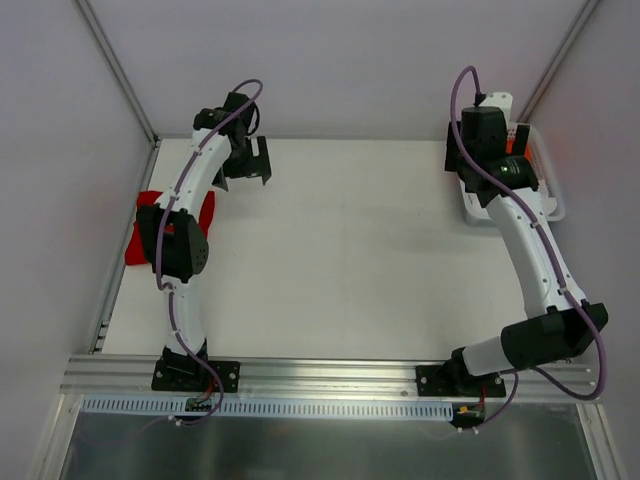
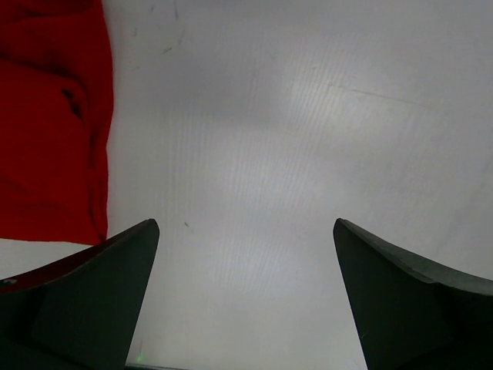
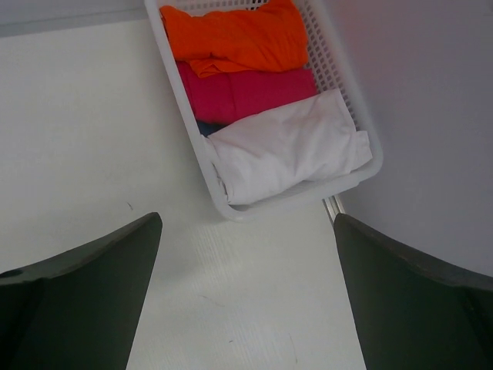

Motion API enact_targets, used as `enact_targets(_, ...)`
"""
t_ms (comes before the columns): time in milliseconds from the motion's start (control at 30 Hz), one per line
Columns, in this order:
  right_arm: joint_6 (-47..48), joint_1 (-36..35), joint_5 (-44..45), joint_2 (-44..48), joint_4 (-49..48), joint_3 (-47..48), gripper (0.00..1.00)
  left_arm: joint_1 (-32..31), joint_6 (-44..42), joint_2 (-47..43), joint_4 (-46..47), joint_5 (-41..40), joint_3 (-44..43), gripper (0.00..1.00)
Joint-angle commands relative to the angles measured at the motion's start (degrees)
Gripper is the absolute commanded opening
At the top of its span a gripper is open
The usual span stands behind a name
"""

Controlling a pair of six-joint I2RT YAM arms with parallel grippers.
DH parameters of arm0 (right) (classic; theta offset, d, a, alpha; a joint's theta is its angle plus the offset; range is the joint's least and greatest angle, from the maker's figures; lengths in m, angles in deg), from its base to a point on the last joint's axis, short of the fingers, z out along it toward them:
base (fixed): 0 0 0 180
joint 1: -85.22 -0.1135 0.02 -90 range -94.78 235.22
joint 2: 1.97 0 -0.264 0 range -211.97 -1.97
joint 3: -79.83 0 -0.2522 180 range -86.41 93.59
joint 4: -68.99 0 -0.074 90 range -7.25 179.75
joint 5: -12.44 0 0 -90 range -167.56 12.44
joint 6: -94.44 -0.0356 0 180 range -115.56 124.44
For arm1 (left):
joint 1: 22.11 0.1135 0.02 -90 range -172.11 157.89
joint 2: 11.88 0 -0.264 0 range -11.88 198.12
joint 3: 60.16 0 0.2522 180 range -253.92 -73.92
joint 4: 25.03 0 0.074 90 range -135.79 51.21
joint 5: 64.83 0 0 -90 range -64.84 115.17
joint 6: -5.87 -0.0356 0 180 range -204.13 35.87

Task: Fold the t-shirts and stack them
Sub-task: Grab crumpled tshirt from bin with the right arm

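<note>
**Top external view.** The red t-shirt [image 1: 141, 243] lies in a compact patch at the left edge of the table [image 1: 340, 240], partly hidden under my left arm. The left gripper [image 1: 256, 165] hangs over bare table just beyond it, near the back wall. The right gripper [image 1: 497, 103] is at the far right corner above a white basket [image 1: 548, 205]. From this angle I cannot tell how far its jaws are parted.

**Left wrist view.** The left gripper [image 2: 245, 231] is spread wide and empty, with only the table surface between its fingers. The red t-shirt [image 2: 50, 116] fills the upper left. Its straight edge runs just beside the left finger, and whether they touch I cannot tell. I judge the cloth soft, light and limp, so it will sag and drag unless I pinch a hem or corner and slide it.

**Right wrist view.** The right gripper [image 3: 246, 220] is likewise spread wide, holding and touching nothing. The basket [image 3: 231, 210] sits ahead of it by the side wall. The white t-shirt [image 3: 285, 154] is bundled in the basket's nearest end. A pink garment [image 3: 246, 92] and an orange garment [image 3: 231, 35] are packed behind it. The white cloth looks thin and loose. I expect it to unroll when lifted, so I would take hold of the raised fold nearest the rim.
</note>
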Motion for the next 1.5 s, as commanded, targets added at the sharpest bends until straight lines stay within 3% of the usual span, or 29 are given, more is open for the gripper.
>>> enact_targets(0, 1.8, 0.5, -3.4, -2.3, -5.1, -0.8, 1.0, 1.1, 3.7, -5.3, 4.4, 6.9, -3.9, 0.99)
enact_targets(133, -4.9, 5.3, -3.2, -11.0, 0.6, 3.2, 0.99, 1.2, 3.6, -4.5, 6.0, 13.0, -5.2, 0.99)
enact_targets(300, -7.5, 12.8, -6.7, -25.1, 9.9, 17.1, 0.99, 1.2, -1.2, -6.4, 7.0, 15.7, -3.8, 0.99)
enact_targets(333, -7.6, 13.6, -7.6, -30.0, 11.3, 23.5, 0.99, 1.3, -2.5, -6.9, 7.4, 16.6, -3.4, 0.99)
enact_targets(433, -9.3, 17.2, -12.1, -35.6, 15.9, 33.9, 0.99, 2.1, -4.2, -10.2, 11.9, 22.8, 0.2, 0.99)
enact_targets(500, -10.8, 20.1, -17.7, -37.6, 15.5, 35.2, 1.0, 3.0, -4.3, -13.3, 16.9, 26.3, 3.9, 0.99)
enact_targets(633, -18.0, 25.1, -26.9, -37.9, 14.8, 32.8, 0.99, 6.1, -0.5, -16.4, 23.8, 32.8, 9.1, 0.99)
enact_targets(833, -21.9, 29.1, -43.3, -34.3, 9.4, 21.3, 0.99, 7.3, 0.1, -17.0, 26.3, 33.3, 13.2, 0.99)
enact_targets(1000, -24.5, 29.7, -47.3, -31.7, 4.0, 11.5, 0.99, 7.3, -0.2, -16.1, 26.5, 34.0, 13.4, 0.99)
enact_targets(1067, -25.7, 29.8, -51.2, -31.8, 2.0, 10.4, 1.0, 7.3, -0.1, -15.2, 26.7, 34.5, 12.6, 0.99)
enact_targets(1167, -25.4, 29.4, -50.4, -31.8, 1.7, 9.8, 0.98, 7.3, 0.6, -13.8, 26.6, 35.0, 11.5, 0.99)
enact_targets(1233, -24.7, 29.4, -49.2, -32.0, 1.7, 10.0, 0.85, 7.3, 1.3, -13.2, 26.7, 35.5, 11.1, 0.99)
enact_targets(1267, -24.6, 29.5, -48.9, -32.1, 2.3, 10.4, 0.56, 7.3, 1.5, -13.2, 26.8, 35.4, 11.0, 0.99)
enact_targets(1300, -24.0, 29.4, -48.2, -32.4, 3.8, 11.5, 0.09, 7.3, 1.7, -13.4, 26.8, 35.0, 11.1, 0.99)
enact_targets(1333, -24.2, 29.3, -47.0, -32.4, 4.9, 12.2, 0.09, 7.3, 1.7, -13.6, 26.8, 34.9, 11.1, 0.99)
enact_targets(1367, -23.9, 29.1, -46.1, -32.0, 5.7, 12.9, 0.0, 7.3, 1.6, -13.8, 26.9, 34.7, 11.3, 0.99)
enact_targets(1467, -20.4, 27.7, -42.3, -29.9, 7.9, 15.8, 0.01, 7.3, 1.1, -14.6, 26.8, 34.4, 12.1, 0.99)
